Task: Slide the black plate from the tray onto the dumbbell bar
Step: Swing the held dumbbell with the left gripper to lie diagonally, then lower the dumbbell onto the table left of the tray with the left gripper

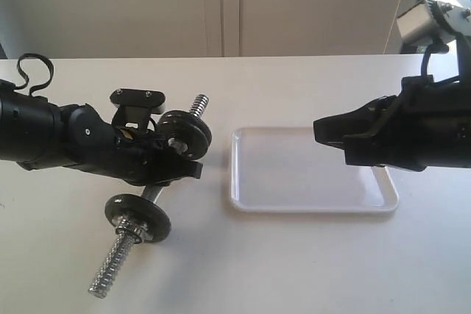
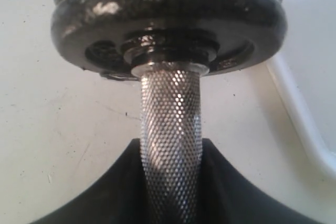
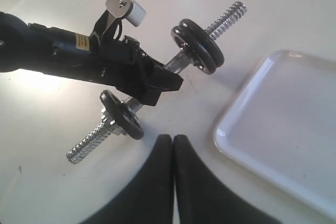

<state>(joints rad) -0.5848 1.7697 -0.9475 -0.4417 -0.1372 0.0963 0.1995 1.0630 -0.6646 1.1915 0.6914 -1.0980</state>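
Note:
My left gripper is shut on the knurled middle of the dumbbell bar, which lies slantwise on the white table. In the left wrist view the fingers flank the bar just below a black plate. Two black discs sit side by side on the far threaded end, and one disc sits on the near end. The white tray to the right holds nothing. My right gripper hangs shut and empty above the tray's right part, with its tips pressed together.
The bar's far threaded tip points at the back wall. The tray's rim lies close to the far discs. The left arm's wrist camera stands above the bar. A camera mount sits at the back right.

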